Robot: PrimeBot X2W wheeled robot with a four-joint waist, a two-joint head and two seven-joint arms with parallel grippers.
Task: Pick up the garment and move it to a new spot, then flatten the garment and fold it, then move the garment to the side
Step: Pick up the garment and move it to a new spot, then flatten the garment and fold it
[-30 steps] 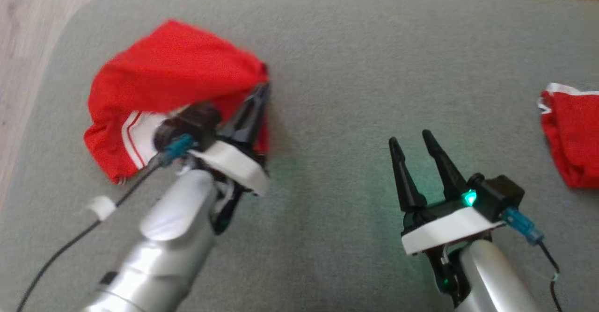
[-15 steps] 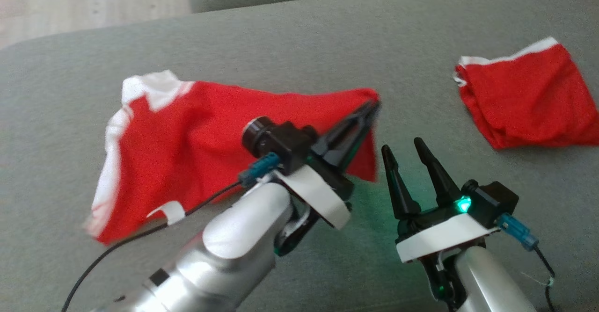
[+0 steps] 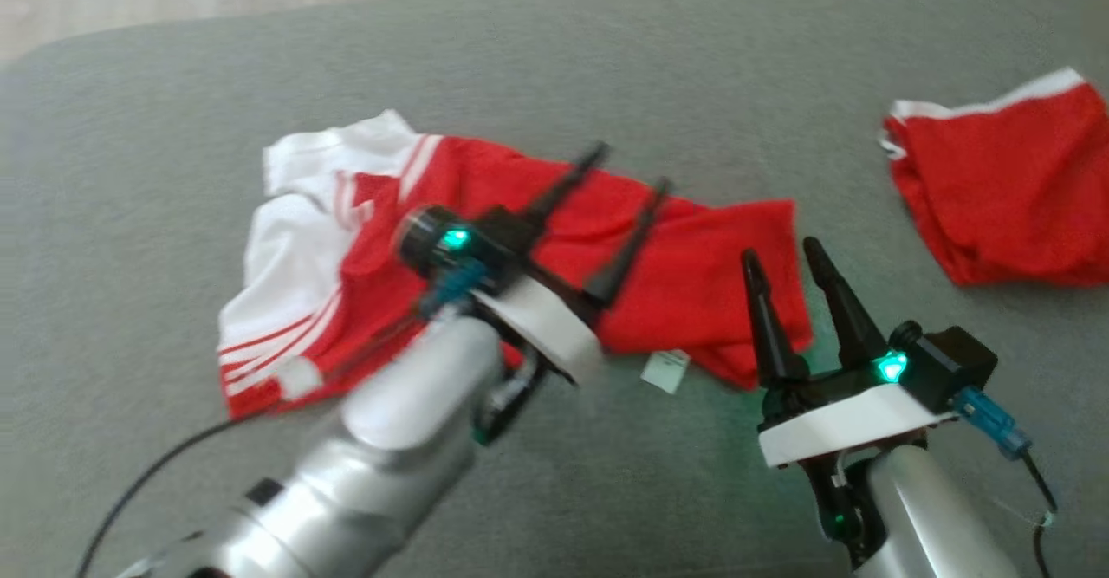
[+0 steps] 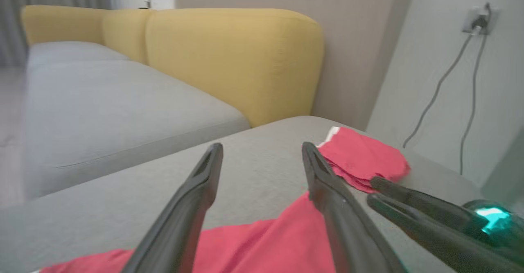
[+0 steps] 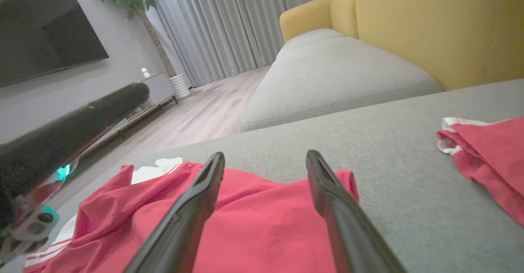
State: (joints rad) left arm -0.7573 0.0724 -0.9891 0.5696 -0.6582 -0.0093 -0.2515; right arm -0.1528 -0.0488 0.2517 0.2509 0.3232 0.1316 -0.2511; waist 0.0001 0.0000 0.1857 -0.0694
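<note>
Jersey (image 3: 693, 275) bunched on cushion (image 3: 606, 58), L of centre; L gripper (image 3: 631, 166) above it & R gripper (image 3: 781, 250) at its R hem both wide, empty, so you pinch opposite corners, pull apart evenly, avoiding small red cloth (image 3: 1005, 205) by R edge.

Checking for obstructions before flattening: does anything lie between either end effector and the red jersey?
Nothing visible does. The left end effector, open, is poised directly over the jersey, and the right end effector, open, sits at its right edge. The smaller red cloth lies apart, farther right on the cushion.
</note>
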